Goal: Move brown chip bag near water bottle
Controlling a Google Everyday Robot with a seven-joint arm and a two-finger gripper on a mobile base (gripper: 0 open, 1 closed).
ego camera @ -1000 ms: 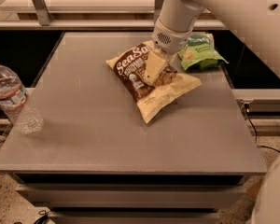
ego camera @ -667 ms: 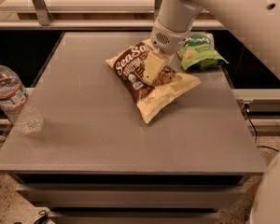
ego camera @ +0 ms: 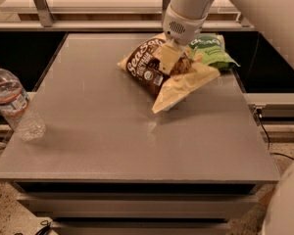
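The brown chip bag [ego camera: 159, 77], cream-yellow with a dark brown "Sea Salt" panel, is at the back right of the grey table [ego camera: 112, 146]. Its lower corner points towards the table's middle. My gripper [ego camera: 169, 58] comes down from the white arm above and is shut on the bag's middle, holding it slightly tilted and raised. The water bottle [ego camera: 12, 102], clear with a white cap and a red-blue banded label, stands at the table's far left edge, well away from the bag.
A smaller green chip bag [ego camera: 211, 51] lies just right of and behind the brown bag, near the back right edge. A shelf with metal legs [ego camera: 39, 4] runs behind the table. My white arm fills the upper right.
The brown chip bag's lower corner has risen off the table and the bag has shifted a little with the gripper. The water bottle and green bag have not moved.
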